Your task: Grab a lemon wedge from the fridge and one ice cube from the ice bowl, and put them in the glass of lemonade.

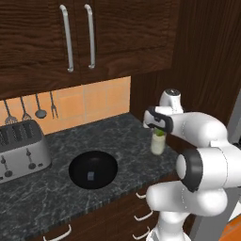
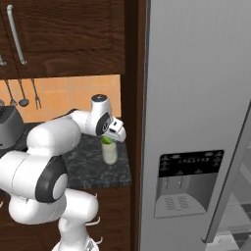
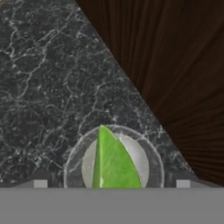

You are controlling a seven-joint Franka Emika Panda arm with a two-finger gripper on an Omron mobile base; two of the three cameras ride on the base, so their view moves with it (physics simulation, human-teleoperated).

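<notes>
The glass of lemonade [image 1: 157, 146] [image 2: 110, 154] stands near the counter's right end, beside the dark wood panel. A green lemon wedge [image 1: 160, 133] [image 2: 106, 140] [image 3: 113, 164] sits in its mouth, poking above the rim [image 3: 70, 164]. My gripper [image 1: 158, 130] [image 2: 111, 137] [image 3: 111, 183] hangs directly over the glass, open, with its fingertips [image 3: 40, 183] wide apart on either side of the wedge and clear of it. The black ice bowl [image 1: 75, 162] lies left of the glass, with one pale ice cube [image 1: 91, 176] inside. The grey fridge [image 2: 196, 98] stands to the right.
A silver toaster [image 1: 21, 148] [image 2: 7, 125] stands at the counter's left. Utensils [image 1: 40, 110] hang on the orange tiled wall. Dark wood cabinets [image 1: 80, 33] hang overhead, and a wood panel [image 3: 175, 65] borders the counter next to the glass. The fridge door's edge [image 2: 230, 162] slants at the far right.
</notes>
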